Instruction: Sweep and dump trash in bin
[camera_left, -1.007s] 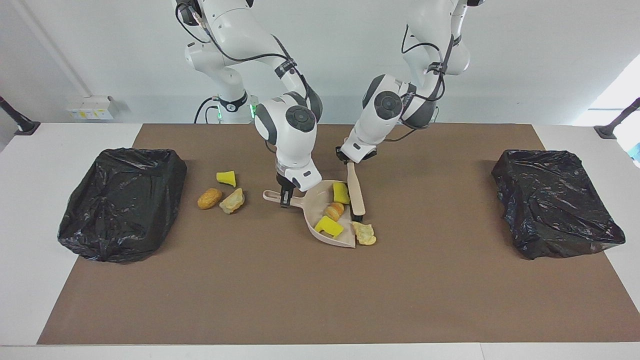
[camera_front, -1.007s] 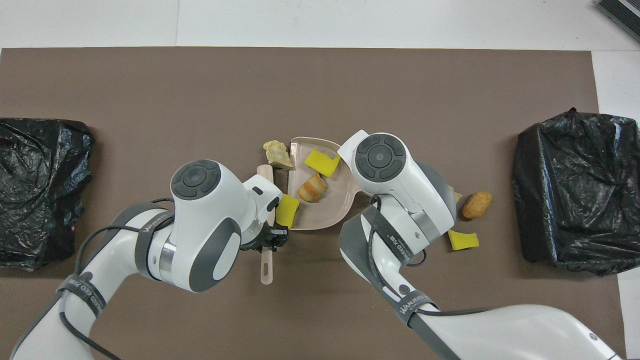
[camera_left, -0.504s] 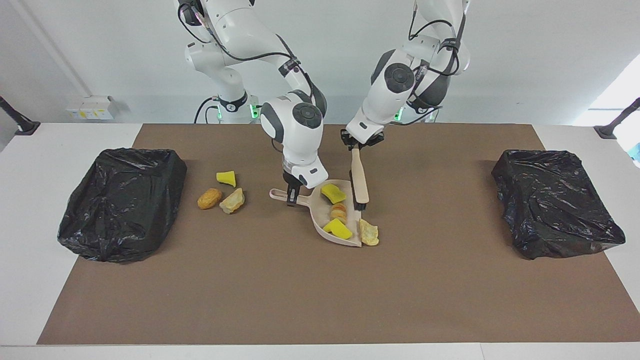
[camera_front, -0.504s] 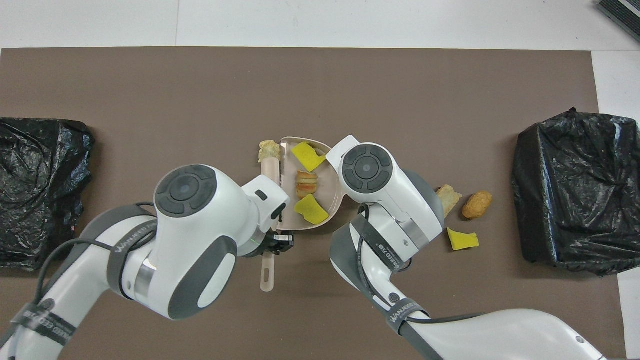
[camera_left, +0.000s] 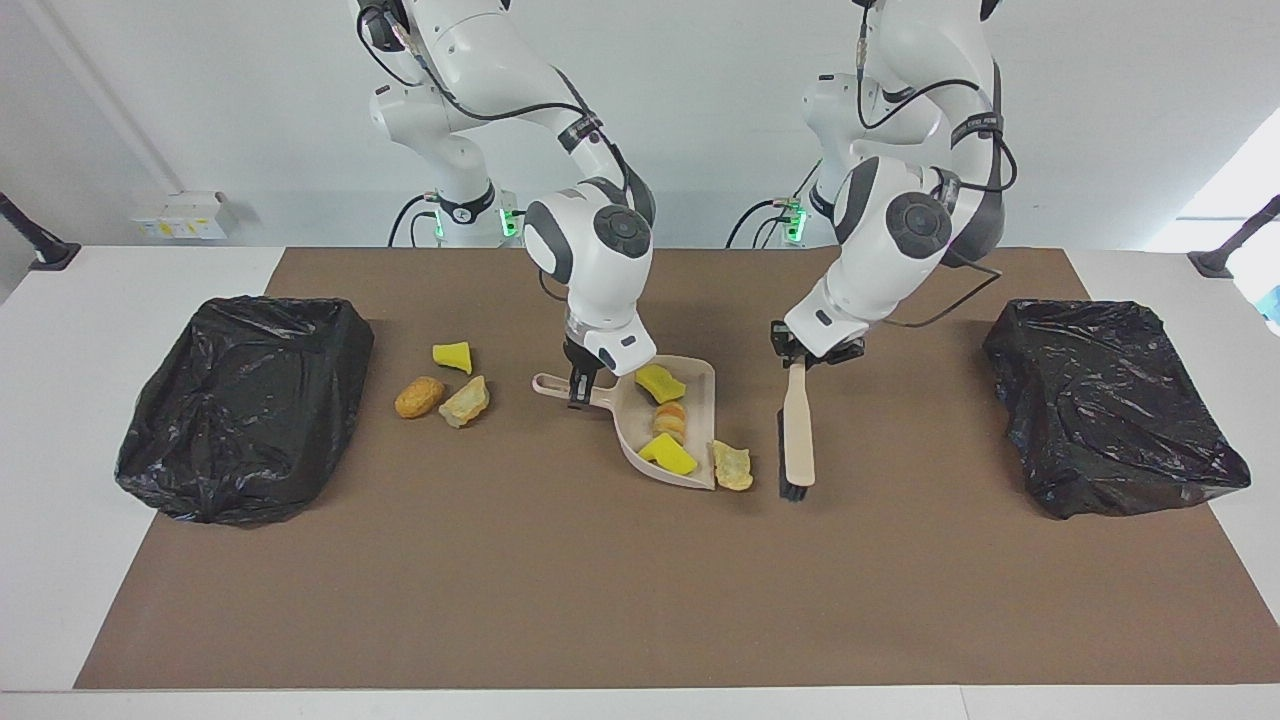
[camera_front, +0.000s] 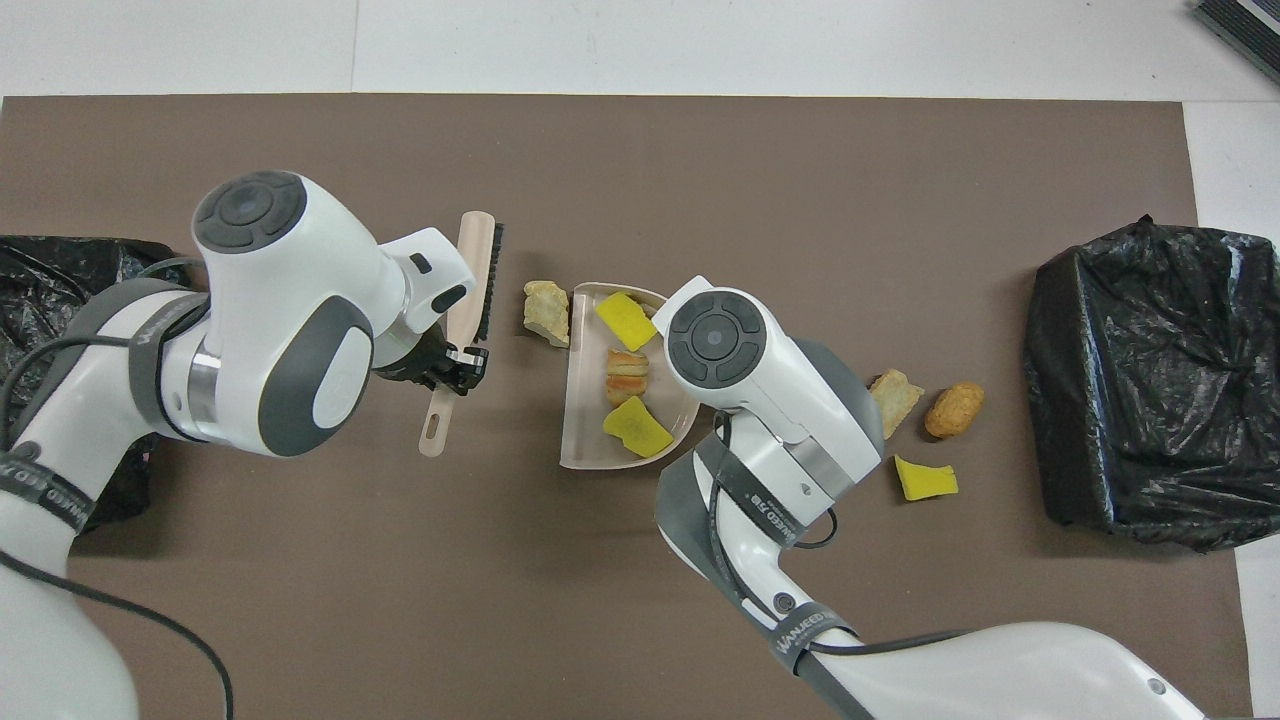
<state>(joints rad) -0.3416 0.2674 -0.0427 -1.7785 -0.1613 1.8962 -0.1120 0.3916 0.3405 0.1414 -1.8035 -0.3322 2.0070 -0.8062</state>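
- Facing view: high, across the table (camera_left: 640, 600), looking at both robots from well back.
- Overhead view: above the robots, steeply down, closer.
- Shared: brown mat (camera_front: 640, 180), dustpan (camera_left: 700, 380), both black-bagged bins (camera_left: 240, 400).

The dustpan (camera_left: 672, 425) lies in the middle of the mat (camera_left: 640, 590), and three trash pieces (camera_left: 668, 425) lie in it. One more trash piece (camera_left: 732, 466) lies on the mat between the dustpan's mouth and the brush (camera_left: 797, 440), near the brush's bristle end. Three other trash pieces (camera_left: 445, 385) lie together beside the dustpan's handle, toward the right arm's end. One bagged bin (camera_left: 243, 405) stands at that end, another bagged bin (camera_left: 1110, 405) at the left arm's end, past the brush.
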